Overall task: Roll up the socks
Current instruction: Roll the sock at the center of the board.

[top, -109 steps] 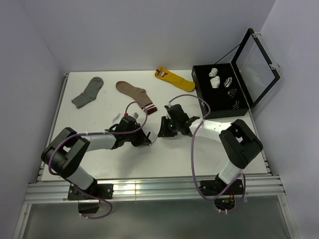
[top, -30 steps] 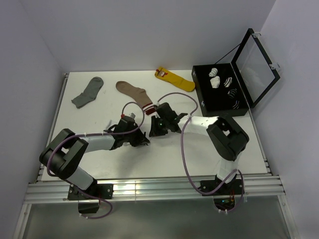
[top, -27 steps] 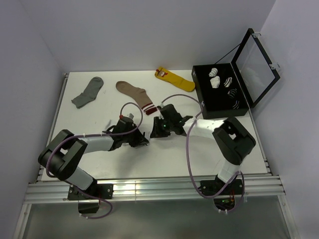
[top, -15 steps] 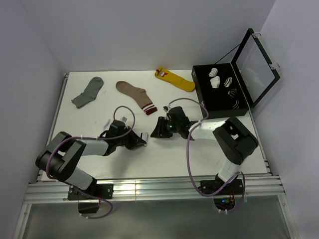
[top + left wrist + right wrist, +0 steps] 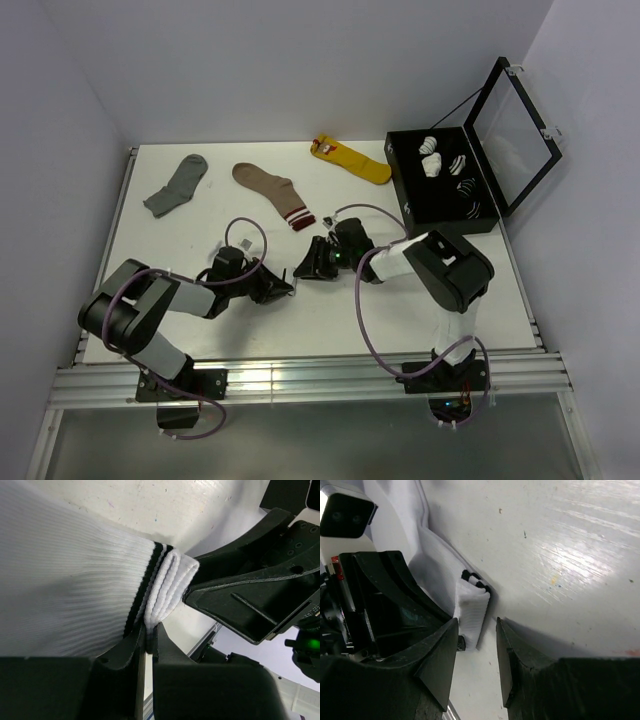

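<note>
A white sock with two dark stripes near the cuff (image 5: 75,575) lies on the table and fills the left wrist view. My left gripper (image 5: 150,628) is shut on the folded cuff edge. In the right wrist view the same cuff (image 5: 472,607) sits just ahead of my right gripper (image 5: 476,652), which is open with the cuff tip near its left finger. In the top view my left gripper (image 5: 279,290) and right gripper (image 5: 303,268) face each other, almost touching, and the sock is hidden under them. I cannot make out a separate plain white sock.
A grey sock (image 5: 177,184), a brown sock with a striped cuff (image 5: 272,189) and a yellow sock (image 5: 350,159) lie at the back of the table. An open black box (image 5: 445,224) with rolled socks (image 5: 445,165) stands at the back right.
My left gripper has barely moved, still holding the cuff. My right gripper has moved slightly left.
</note>
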